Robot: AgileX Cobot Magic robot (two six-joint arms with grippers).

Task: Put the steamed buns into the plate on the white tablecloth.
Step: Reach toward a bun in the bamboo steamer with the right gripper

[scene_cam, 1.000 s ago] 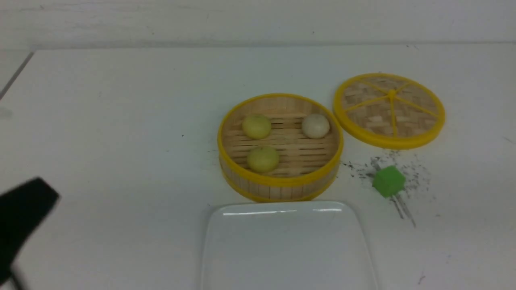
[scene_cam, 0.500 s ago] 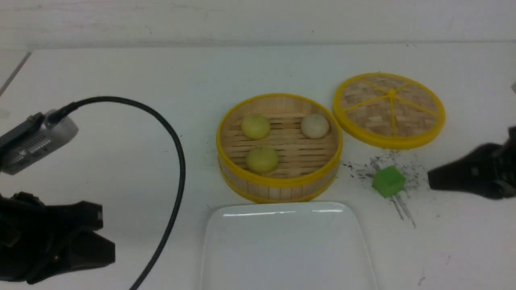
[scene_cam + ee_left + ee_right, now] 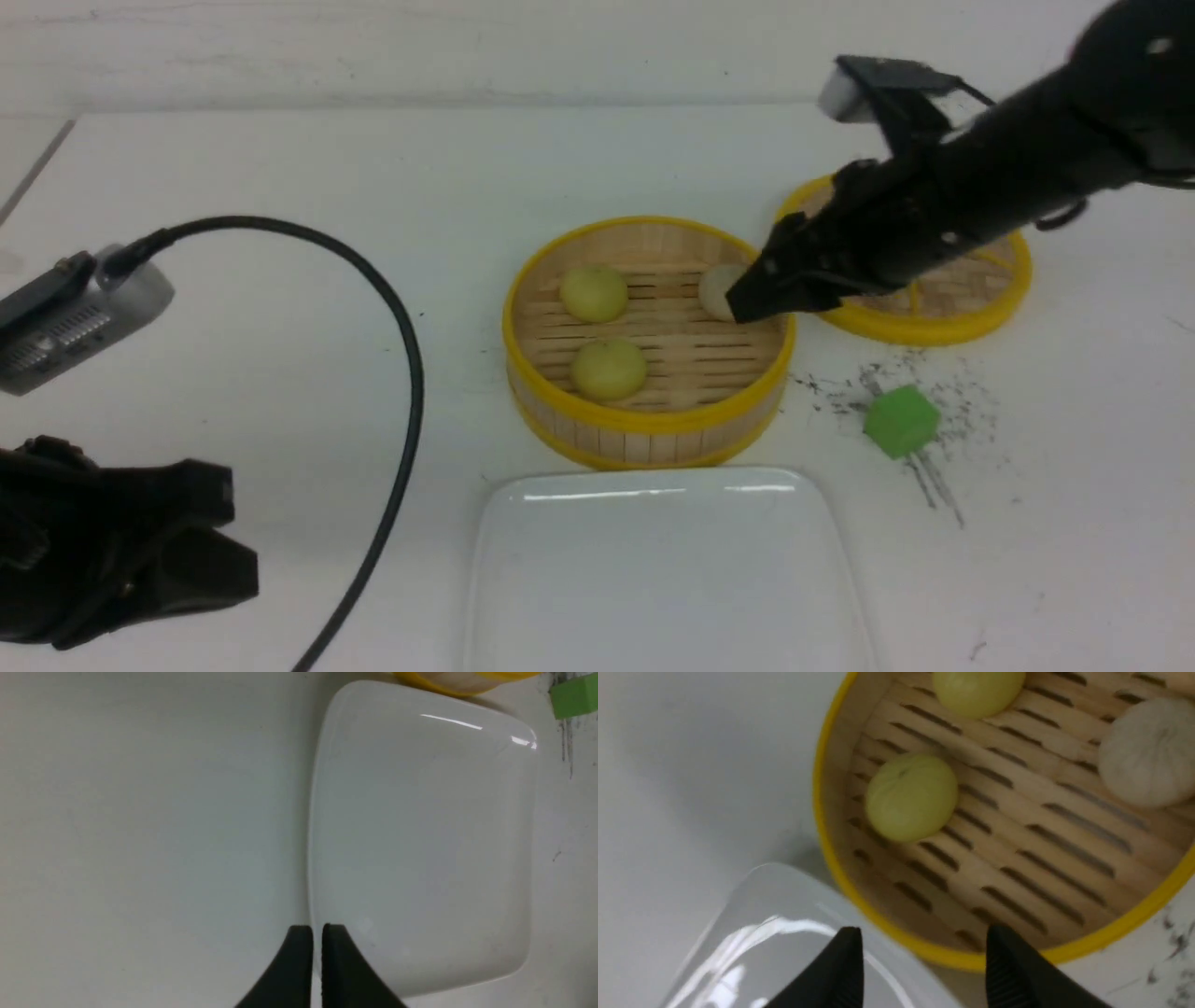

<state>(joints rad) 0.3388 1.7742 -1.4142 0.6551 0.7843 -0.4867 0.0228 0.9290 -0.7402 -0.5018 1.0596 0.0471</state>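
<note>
Three steamed buns lie in the round bamboo steamer (image 3: 523, 308): two yellow-green ones (image 3: 595, 293) (image 3: 609, 368) and an off-white one (image 3: 715, 289), partly hidden by my right gripper. My right gripper (image 3: 747, 303) is open above the steamer's right side, next to the off-white bun. In the right wrist view its fingertips (image 3: 850, 952) frame the steamer's near rim (image 3: 822, 812), with the buns (image 3: 911, 797) (image 3: 978, 690) (image 3: 1150, 751) beyond. The white plate (image 3: 663, 569) lies empty in front of the steamer. My left gripper (image 3: 238, 532) is shut and empty, left of the plate (image 3: 420, 835).
The woven steamer lid (image 3: 934, 317) lies right of the steamer, partly under my right arm. A green cube (image 3: 900, 420) sits on dark scuff marks at the right. A black cable (image 3: 401, 373) loops from my left wrist camera over the white tablecloth (image 3: 280, 233).
My right arm has swung in from the right edge to above the steamer's right side. My left arm came down a second ago and has barely moved since. The buns have not moved.
</note>
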